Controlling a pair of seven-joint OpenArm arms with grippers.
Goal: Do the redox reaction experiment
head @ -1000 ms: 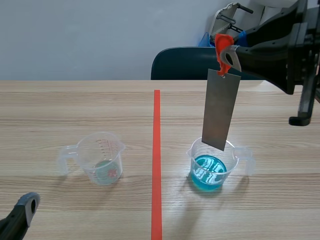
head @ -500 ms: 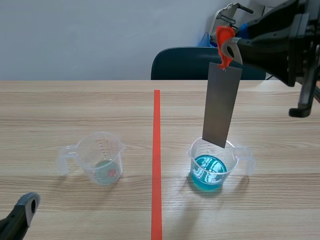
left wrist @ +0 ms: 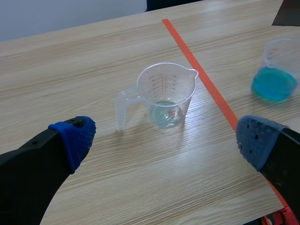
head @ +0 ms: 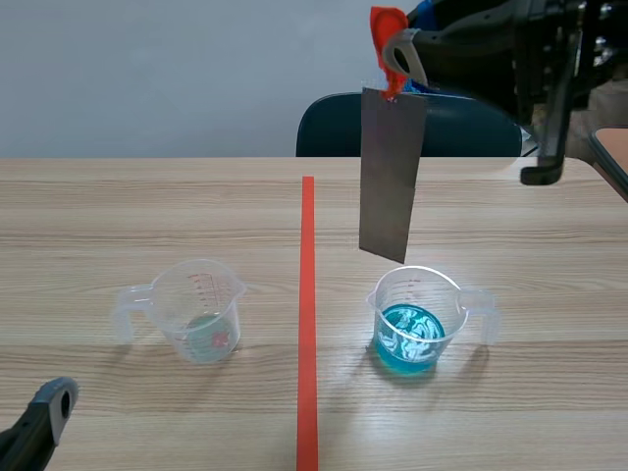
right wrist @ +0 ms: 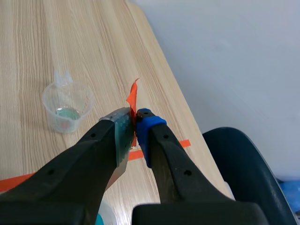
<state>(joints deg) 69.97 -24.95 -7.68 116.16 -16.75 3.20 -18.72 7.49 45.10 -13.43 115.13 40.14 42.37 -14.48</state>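
One slow move: with metal strip [head: 391,177] held by orange tab [head: 385,29] in pinched right gripper [right wrist: 135,118], above blue cup [head: 417,314] but off-centre, line up, lower gently, miss rim. Left gripper [left wrist: 164,138] wide apart near clear cup [left wrist: 166,91].

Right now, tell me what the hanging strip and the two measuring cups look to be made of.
Strip: probably sheet metal, dull grey and matte; it hangs flat and stiff with straight edges.
Near-empty cup: clear plastic, glossy; see-through wall, printed red graduations, moulded handle.
Blue-liquid cup: the same clear plastic by its look; the blue liquid shows through its wall.
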